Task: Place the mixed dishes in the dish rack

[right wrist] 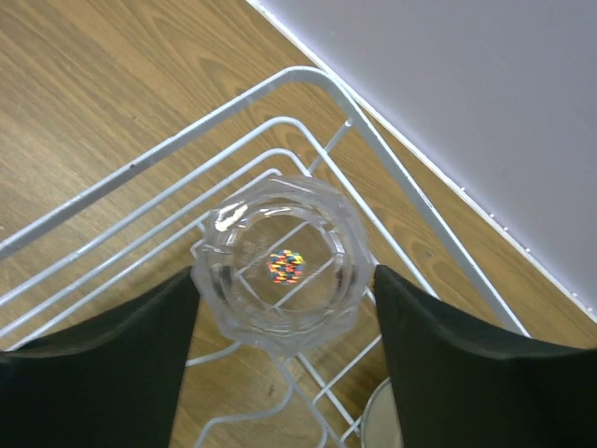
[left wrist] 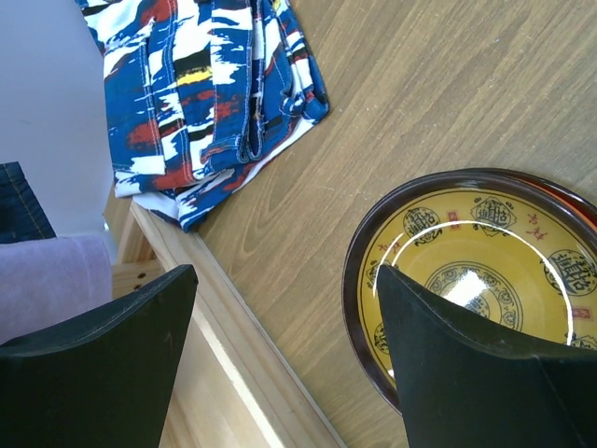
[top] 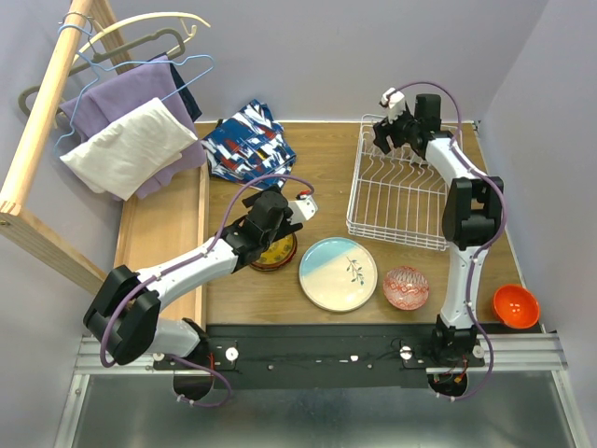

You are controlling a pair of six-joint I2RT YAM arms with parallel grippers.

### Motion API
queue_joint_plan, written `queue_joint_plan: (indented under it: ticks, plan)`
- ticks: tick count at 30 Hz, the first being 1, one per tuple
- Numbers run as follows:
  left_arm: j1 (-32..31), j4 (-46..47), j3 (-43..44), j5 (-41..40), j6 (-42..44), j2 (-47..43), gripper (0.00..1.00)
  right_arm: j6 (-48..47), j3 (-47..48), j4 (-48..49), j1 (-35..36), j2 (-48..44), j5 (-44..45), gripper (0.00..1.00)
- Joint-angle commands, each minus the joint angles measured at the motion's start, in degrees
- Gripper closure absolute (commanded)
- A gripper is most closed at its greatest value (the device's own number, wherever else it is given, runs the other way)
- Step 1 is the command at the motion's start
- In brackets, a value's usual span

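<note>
Currently the clear faceted drinking glass (right wrist: pixel 280 266) is standing upright in the far corner of the white wire dish rack (right wrist: pixel 140 166), seen from straight above in the right wrist view. The right gripper (right wrist: pixel 283 280) is bracketing it, one black finger at each side. Both seem to be touching the glass, but I cannot tell whether they are pinching it or merely flanking it. From the top camera the glass is hiding behind that gripper and its wrist. A pale rounded edge is peeking out at the bottom of the right wrist view, too cut off to name.

Outside the rack, on the brown wooden table (top: pixel 326 177), the left gripper (left wrist: pixel 287 271) is hovering with its jaws spread wide and only bare wood between them. One finger is covering part of the dark red-yellow patterned plate (left wrist: pixel 485 252), and in the top view the arm is masking most of that plate. Just beside it the large pale blue-cream plate with a sprig (top: pixel 338 273) is lying flat, with the red-patterned glass bowl (top: pixel 407 287) near its right edge. The orange-red bowl (top: pixel 516 306) is sitting well apart at the near right corner.

At the far left of the table the blue-red-white patterned cloth (left wrist: pixel 205 93) is lying crumpled, and beyond it purple and white garments (top: pixel 131 140) are hanging from a wooden rail (top: pixel 42 121).
</note>
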Motion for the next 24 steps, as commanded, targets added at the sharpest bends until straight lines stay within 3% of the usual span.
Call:
queue_joint_plan:
  ticks: [1, 9, 16, 24]
  plan:
    - [0.34, -0.71, 0.90, 1.54, -1.68, -0.11, 0.13, 4.61, 2.32, 1.85, -0.15, 0.52, 0.36, 0.25]
    - [0.25, -0.09, 0.46, 3.29, -3.35, -0.02, 0.13, 8.03, 1.35, 4.40, -0.23, -5.02, 0.88, 0.37]
    - [0.34, 0.43, 0.19, 3.73, -4.31, -0.46, 0.13, 9.44, 2.93, 3.43, -0.32, -9.41, 1.94, 0.39]
    - [0.34, 0.52, 0.02, 4.70, -5.46, -1.16, 0.13, 10.06, 6.10, -7.46, -0.32, -13.90, -1.22, 0.39]
